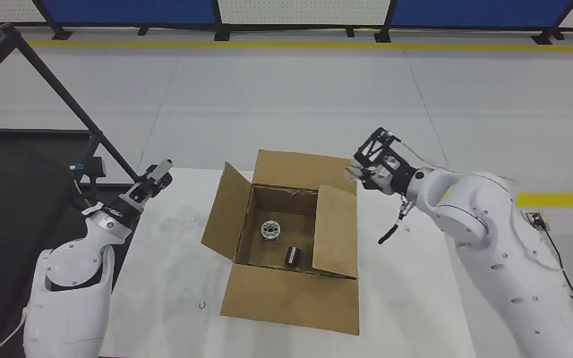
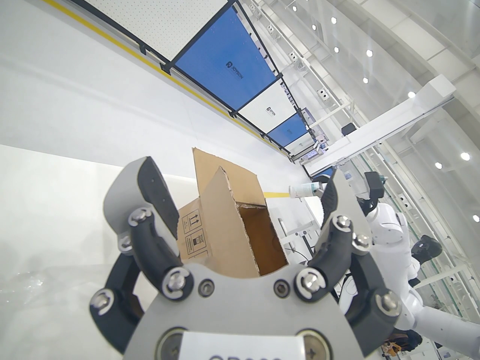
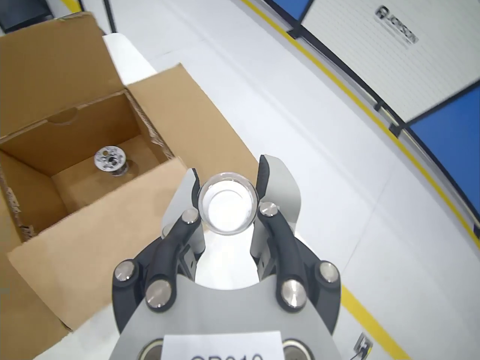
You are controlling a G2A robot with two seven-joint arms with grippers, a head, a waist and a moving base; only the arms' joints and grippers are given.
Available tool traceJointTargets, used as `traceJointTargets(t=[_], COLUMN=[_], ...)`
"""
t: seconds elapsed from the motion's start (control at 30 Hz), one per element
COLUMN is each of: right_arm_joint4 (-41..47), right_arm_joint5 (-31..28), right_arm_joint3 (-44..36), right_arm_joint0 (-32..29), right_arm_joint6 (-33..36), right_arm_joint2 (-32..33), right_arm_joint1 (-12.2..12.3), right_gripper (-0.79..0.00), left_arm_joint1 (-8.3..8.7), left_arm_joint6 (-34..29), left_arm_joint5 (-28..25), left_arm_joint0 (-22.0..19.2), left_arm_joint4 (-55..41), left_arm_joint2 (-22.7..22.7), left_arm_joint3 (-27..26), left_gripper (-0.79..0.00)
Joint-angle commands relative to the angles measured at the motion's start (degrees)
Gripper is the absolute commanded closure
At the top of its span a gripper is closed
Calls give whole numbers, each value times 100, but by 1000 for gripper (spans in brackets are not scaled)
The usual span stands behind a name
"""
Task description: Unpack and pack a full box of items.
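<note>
Inside one box [image 1: 286, 300], two items [image 1: 270, 230] (right claw [image 3: 228, 168] grips one bottle [image 3: 228, 209]).

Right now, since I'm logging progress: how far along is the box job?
Done: the box is open, flaps out. In hand: the right gripper holds a bottle by the box's far right corner; the left gripper is open, empty. Remaining: a silver round part and a dark cylinder lie inside.

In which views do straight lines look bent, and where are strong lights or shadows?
Left wrist view: the wall panels curve from lens distortion, and ceiling lamps make bright spots. Right wrist view: the yellow floor line bows. Top view: even light; the box shades its own inside.
</note>
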Motion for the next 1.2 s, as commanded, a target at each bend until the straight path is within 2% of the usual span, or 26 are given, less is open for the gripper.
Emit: traceJointTargets(t=[0.0,0.13,0.33,0.53,0.93,1.03,1.07,1.17], right_arm_joint4=[120,468,844,976,401,317,302,275], right_arm_joint5=[-197,-530,-858,-1289,-1385,-1435,-1451,-1525], right_arm_joint3=[363,1238,2560,3477,4743,5051,5153,5451], right_arm_joint0=[494,1220,1859,2088,2216,2238,2247,2267], right_arm_joint6=[-15,-84,-249,-396,-559,-616,-650,-772], right_arm_joint2=[-587,-1595,-2712,-3331,-4028,-4106,-4121,-4148], right_arm_joint1=[-167,-585,-1262,-1799,-2633,-2807,-2861,-3010], right_gripper=[0,0,0,0,-6,-126,-203,-256], left_arm_joint1=[0,0,0,0,0,0,0,0], left_arm_joint6=[0,0,0,0,0,0,0,0], left_arm_joint5=[0,0,0,0,0,0,0,0], left_arm_joint0=[0,0,0,0,0,0,0,0], left_arm_joint4=[0,0,0,0,0,0,0,0], left_arm_joint2=[0,0,0,0,0,0,0,0], left_arm_joint3=[0,0,0,0,0,0,0,0], left_gripper=[-785,-785,-785,-785,-785,-785,-785,-785])
